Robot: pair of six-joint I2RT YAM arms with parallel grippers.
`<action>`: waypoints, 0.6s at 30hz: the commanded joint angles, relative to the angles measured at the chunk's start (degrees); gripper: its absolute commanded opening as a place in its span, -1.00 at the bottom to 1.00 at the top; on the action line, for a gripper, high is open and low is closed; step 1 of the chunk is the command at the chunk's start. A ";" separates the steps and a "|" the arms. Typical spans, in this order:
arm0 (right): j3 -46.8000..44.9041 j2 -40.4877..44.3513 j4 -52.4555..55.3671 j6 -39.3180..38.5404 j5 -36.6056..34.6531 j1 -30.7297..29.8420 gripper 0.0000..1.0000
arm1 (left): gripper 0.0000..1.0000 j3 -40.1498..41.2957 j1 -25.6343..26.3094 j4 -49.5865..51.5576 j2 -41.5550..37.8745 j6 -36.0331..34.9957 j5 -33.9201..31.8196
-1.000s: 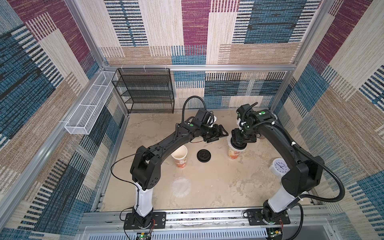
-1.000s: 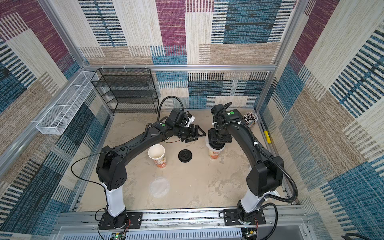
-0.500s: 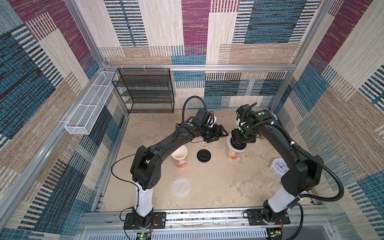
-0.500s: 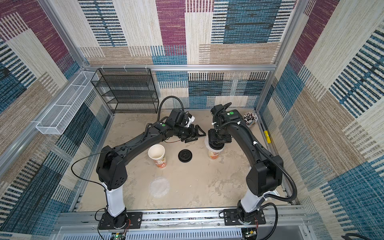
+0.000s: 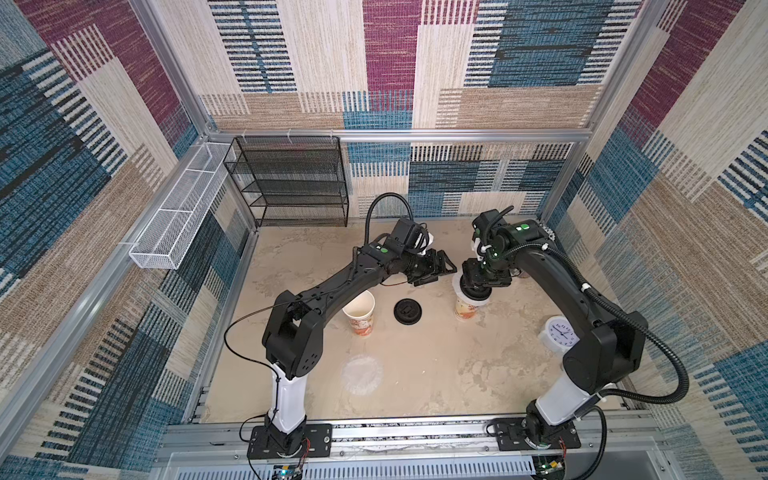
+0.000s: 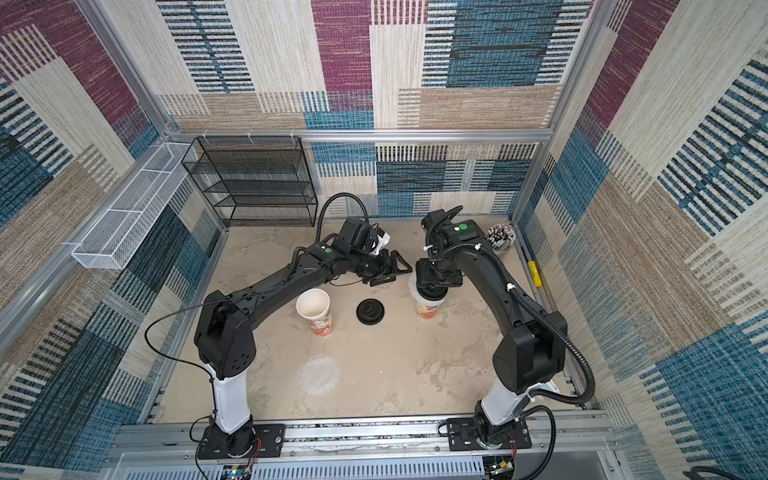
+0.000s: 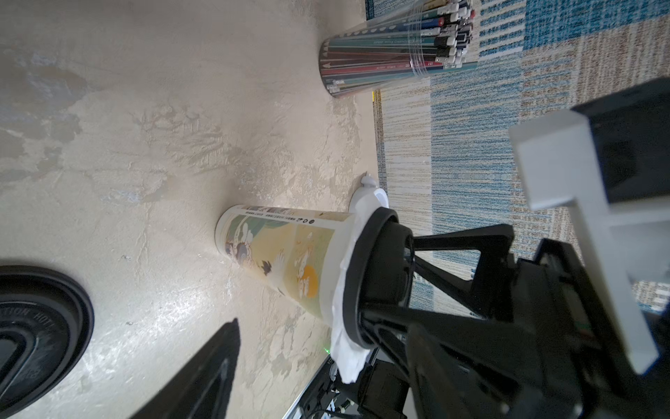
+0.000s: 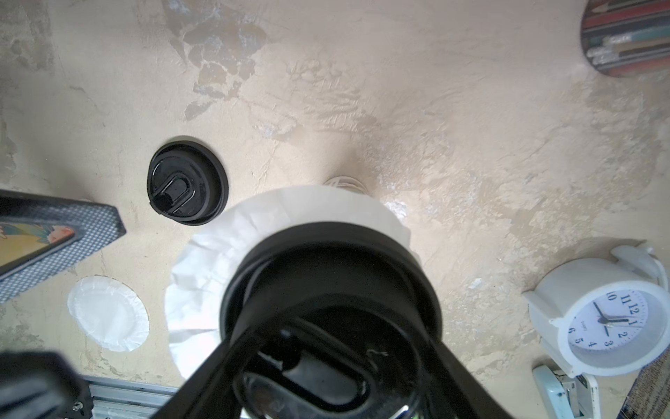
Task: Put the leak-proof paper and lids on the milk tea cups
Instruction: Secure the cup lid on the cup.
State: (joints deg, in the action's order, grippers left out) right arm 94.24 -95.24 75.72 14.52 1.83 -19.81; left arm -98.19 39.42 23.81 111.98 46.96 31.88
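Two milk tea cups stand on the table. The left cup [image 5: 360, 311] [image 6: 314, 305] is open. The right cup [image 5: 464, 309] [image 7: 282, 254] carries a sheet of leak-proof paper [image 8: 203, 275] [image 7: 344, 348] over its mouth, crumpled down round the rim. A black lid [image 8: 326, 261] [image 7: 377, 275] sits on that paper, and my right gripper [image 5: 478, 286] [image 8: 326, 362] is shut on the lid from above. My left gripper [image 5: 440, 270] hangs open and empty just left of this cup. A second leak-proof paper [image 5: 360, 374] [image 8: 108, 313] lies flat near the front.
Another black lid [image 5: 408, 311] [image 8: 186, 179] lies between the cups. A white clock [image 5: 559, 332] [image 8: 612, 319] stands at the right. A clear tumbler of pencils [image 6: 500, 239] [image 7: 391, 58] is at the back right, a black wire shelf [image 5: 291, 183] at the back left.
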 commanded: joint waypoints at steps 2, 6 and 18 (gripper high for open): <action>-1.02 -0.77 0.93 -0.70 0.96 -0.57 0.41 | 0.51 -0.49 0.04 -0.34 0.17 -0.39 0.82; -1.96 -1.17 1.00 -1.12 0.75 -0.84 0.43 | 0.51 -0.33 0.12 -0.35 0.43 -0.27 0.82; -5.10 -0.24 0.94 -0.89 -1.19 -0.93 0.44 | 0.42 -0.60 1.10 -0.83 1.78 0.67 4.16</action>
State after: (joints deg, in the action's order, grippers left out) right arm 90.56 -94.45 72.31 13.08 -0.03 -20.67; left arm -98.39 40.42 23.79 113.45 47.48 34.76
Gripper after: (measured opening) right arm 0.721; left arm 0.716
